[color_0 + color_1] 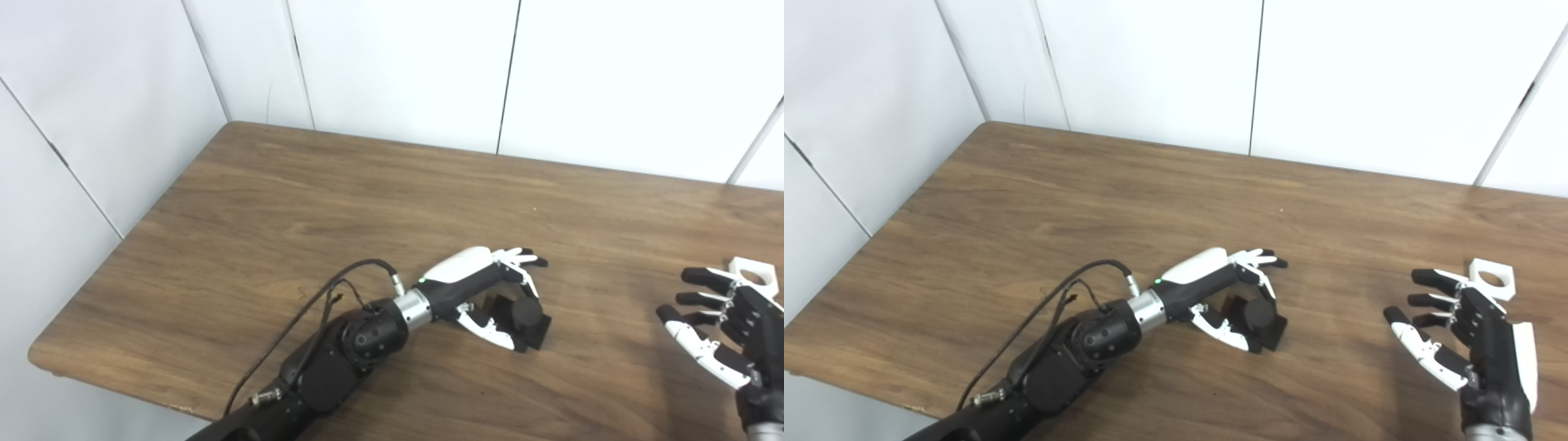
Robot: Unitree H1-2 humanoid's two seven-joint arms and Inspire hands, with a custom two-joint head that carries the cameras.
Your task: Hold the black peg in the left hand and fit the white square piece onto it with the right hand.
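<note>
While neither piece is yet lifted, the items stand as follows.

Item: brown wood-grain table [1090,202], bearing everything listed.

Item: black plastic peg on a square black base [1260,317], resting on the table, round post upright. It lies between the fingers and thumb of the left hand [1222,288], just past the palm; fingers curve over the far side, the thumb reaches along the near side. Contact cannot be confirmed; the hand looks partly curled around the peg, not clamped.

Item: white square plastic piece with a round hole [1492,278], lying flat on the table just beyond the knuckles of the right hand [1470,334], on its far right side. That hand is spread and holds nothing.

Judgement: each hand is nearest its own piece and the two pieces are well apart. The left must first close around the peg. The fit turns on bringing the hole in line with the upright post.
</note>
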